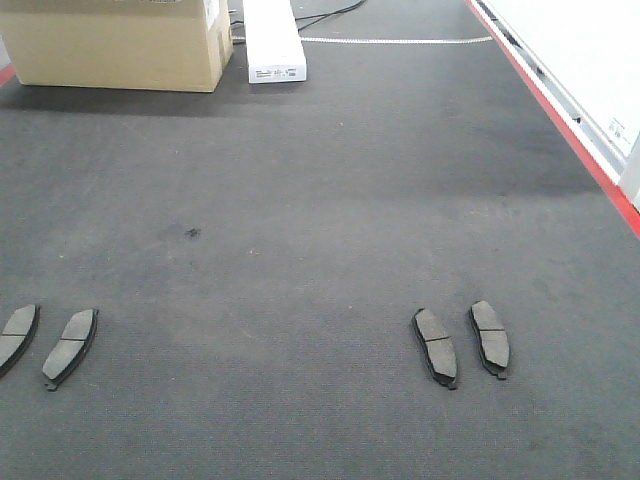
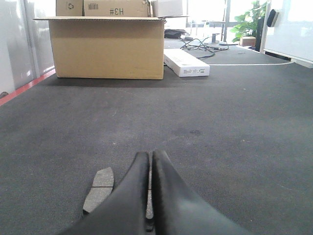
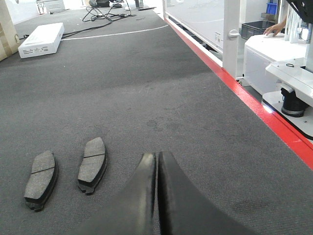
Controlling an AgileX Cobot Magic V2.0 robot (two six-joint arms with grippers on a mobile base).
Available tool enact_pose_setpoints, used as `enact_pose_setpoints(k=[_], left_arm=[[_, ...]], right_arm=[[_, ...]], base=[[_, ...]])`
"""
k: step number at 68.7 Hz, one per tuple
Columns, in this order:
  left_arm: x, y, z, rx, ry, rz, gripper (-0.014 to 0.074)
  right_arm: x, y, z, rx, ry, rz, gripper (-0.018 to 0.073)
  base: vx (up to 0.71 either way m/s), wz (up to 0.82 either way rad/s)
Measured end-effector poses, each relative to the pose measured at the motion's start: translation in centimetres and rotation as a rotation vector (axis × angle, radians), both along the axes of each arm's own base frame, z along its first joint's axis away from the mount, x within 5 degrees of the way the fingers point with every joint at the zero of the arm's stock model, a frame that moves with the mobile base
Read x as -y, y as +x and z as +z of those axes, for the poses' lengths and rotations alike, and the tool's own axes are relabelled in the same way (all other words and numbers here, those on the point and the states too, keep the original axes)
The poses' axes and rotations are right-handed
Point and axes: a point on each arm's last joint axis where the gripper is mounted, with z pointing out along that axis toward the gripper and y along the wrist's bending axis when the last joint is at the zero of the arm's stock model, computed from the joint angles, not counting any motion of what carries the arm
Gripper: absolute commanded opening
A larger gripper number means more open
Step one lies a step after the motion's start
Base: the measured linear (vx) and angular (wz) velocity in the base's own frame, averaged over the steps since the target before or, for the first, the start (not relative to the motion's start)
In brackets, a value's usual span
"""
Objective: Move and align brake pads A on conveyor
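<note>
Four brake pads A lie flat on the charcoal conveyor (image 1: 320,200), friction faces up. One pair sits at the left edge of the front view (image 1: 15,335) (image 1: 70,347), the other pair at the right (image 1: 435,345) (image 1: 490,338). Neither arm shows in the front view. My left gripper (image 2: 151,154) is shut and hovers over the left pair: one pad (image 2: 100,188) lies just to its left, and a sliver of another shows through the slit between the fingers. My right gripper (image 3: 157,155) is shut with nothing in it, just right of the right pair (image 3: 93,164) (image 3: 40,178).
A cardboard box (image 1: 120,45) and a long white box (image 1: 272,40) stand at the belt's far end, with cables behind them. A red strip (image 1: 560,120) runs along the right edge, with a white frame and white machinery (image 3: 274,54) beyond it.
</note>
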Motion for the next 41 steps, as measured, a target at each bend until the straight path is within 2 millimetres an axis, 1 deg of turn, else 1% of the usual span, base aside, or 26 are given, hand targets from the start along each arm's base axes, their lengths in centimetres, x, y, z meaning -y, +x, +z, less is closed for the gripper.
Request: enact_pose_setpoints(k=[41], left_arm=[[0.00, 0.00, 0.00, 0.000, 0.000, 0.000, -0.0006]], right_arm=[[0.00, 0.00, 0.00, 0.000, 0.000, 0.000, -0.0007]], base=[[0.00, 0.00]])
